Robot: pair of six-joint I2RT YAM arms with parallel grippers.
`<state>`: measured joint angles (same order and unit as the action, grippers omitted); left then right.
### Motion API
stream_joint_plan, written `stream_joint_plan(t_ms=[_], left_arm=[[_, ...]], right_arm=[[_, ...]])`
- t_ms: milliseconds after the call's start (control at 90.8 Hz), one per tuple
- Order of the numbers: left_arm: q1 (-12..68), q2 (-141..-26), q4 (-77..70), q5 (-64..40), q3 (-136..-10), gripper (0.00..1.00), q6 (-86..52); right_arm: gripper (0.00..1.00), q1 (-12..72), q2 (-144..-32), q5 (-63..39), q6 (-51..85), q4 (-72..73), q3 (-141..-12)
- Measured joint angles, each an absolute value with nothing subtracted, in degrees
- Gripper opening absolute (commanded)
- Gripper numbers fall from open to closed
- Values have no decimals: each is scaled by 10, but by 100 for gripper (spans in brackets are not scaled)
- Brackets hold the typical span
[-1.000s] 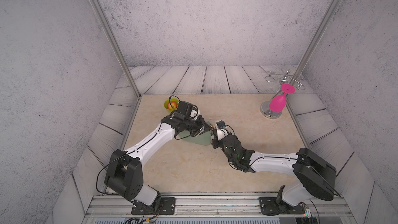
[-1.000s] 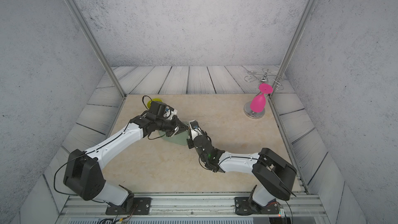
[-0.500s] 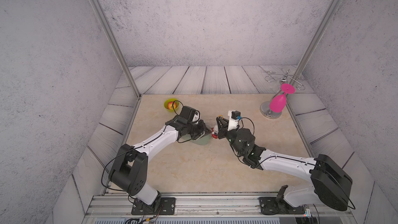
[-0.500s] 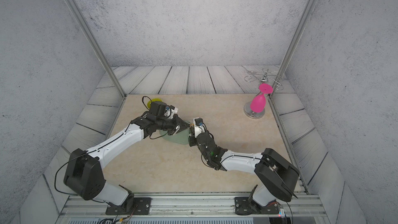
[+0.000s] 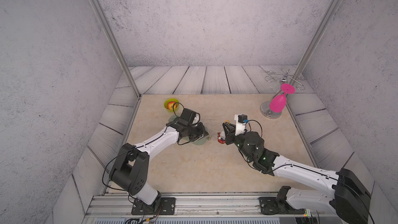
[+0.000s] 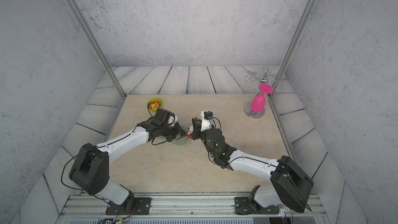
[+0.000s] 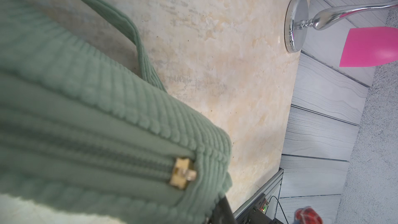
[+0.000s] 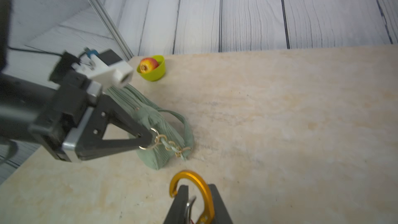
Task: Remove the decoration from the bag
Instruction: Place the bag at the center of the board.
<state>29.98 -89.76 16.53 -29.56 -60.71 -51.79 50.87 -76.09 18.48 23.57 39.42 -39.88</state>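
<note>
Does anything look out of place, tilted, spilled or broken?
Nothing stands out. The pink glass hangs upside down, but from its rack. The bag lies whole on the table; the decoration is in the right hand, apart from it.

I can't read any words, numbers or signs in any of my pictures. The little gold zipper slider (image 7: pixel 182 174) on the green bag (image 7: pixel 86 104) is too blurry for me to tell if it has a mark on it.
</note>
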Motion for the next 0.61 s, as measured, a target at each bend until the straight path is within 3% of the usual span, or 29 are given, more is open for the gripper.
stream_joint_plan(t_ms=[341,605], left_arm=[[303,-898,161,-277,-607,0,-524],[336,-898,134,-247,-607,0,-578]], right_arm=[[19,505,-637,190,249,208,-346],[20,502,-620,190,291,86,-301]])
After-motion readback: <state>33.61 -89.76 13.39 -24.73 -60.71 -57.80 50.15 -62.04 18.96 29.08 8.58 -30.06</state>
